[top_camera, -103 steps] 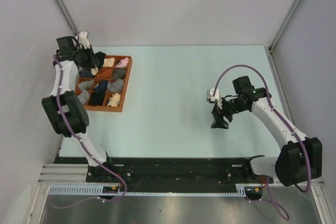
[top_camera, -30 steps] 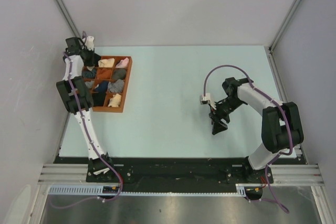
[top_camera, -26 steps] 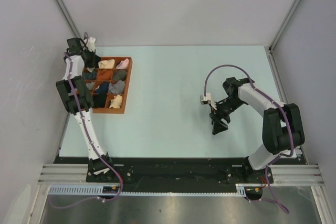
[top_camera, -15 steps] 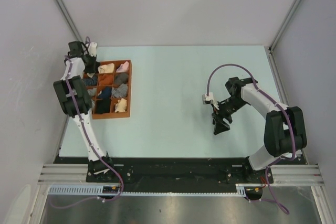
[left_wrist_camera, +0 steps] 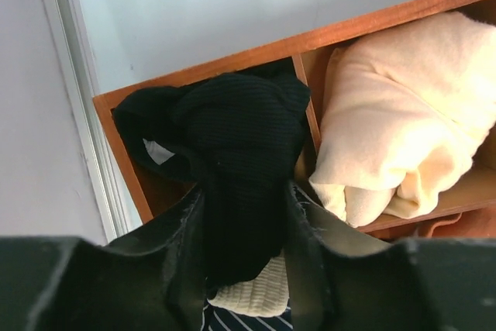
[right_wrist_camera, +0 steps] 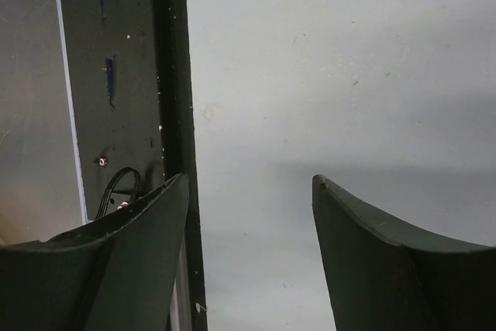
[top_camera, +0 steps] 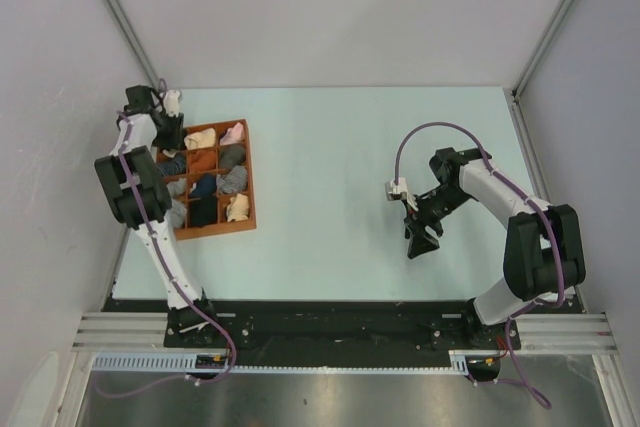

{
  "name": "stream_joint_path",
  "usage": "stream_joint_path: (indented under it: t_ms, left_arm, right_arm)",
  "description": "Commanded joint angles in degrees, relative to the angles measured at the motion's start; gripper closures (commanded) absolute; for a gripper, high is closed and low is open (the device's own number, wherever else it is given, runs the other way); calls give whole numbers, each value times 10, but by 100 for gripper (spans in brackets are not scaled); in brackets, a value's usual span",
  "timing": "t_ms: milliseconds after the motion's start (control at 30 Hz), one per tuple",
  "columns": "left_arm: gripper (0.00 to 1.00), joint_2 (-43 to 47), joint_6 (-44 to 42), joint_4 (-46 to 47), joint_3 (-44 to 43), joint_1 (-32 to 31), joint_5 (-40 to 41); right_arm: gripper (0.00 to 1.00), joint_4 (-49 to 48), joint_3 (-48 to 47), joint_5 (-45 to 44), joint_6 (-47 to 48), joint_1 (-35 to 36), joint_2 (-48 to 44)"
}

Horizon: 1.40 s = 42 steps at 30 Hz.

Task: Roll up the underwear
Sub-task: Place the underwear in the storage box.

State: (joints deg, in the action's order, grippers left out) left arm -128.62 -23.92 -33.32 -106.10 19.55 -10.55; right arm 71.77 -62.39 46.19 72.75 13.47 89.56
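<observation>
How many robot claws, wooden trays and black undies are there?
Grippers: 2 (left gripper, right gripper)
Wooden tray: 1
Black underwear: 2
Total: 5

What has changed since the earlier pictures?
The tray has turned and slid nearer, its near end swinging right. The left arm came down into the far left corner. The left gripper is opening around the black underwear at the tray's corner compartment. The right gripper stayed open above the table, almost unmoved.
</observation>
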Motion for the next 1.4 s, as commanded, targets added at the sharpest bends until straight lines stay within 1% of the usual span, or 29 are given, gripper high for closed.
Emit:
stream_joint_path:
  t_ms: [0,200,333,800,933,1033,1167,1367]
  left_arm:
    - [53,-16,25,-139,-13,10,6]
    - [47,5,31,-126,-17,10,3]
    - [45,32,41,-106,-9,11,-7]
    - [44,69,67,-90,-45,16,-26]
    - [44,77,71,-83,-43,18,-25]
    - [46,85,73,-79,-42,18,-30]
    - [57,87,73,-82,-46,18,-36]
    - [69,79,73,-84,-41,18,-35]
  right_arm:
    - [31,12,-16,16,12,-2,-18]
    - [31,11,-15,15,12,-2,-14]
    - [31,11,-14,15,13,-2,-12]
    - [31,12,-13,16,15,-1,-12]
    - [31,12,-13,17,16,0,-11]
    - [31,13,-13,16,16,0,-11]
    - [31,13,-12,15,16,1,-7]
    - [31,13,-12,14,16,2,-5]
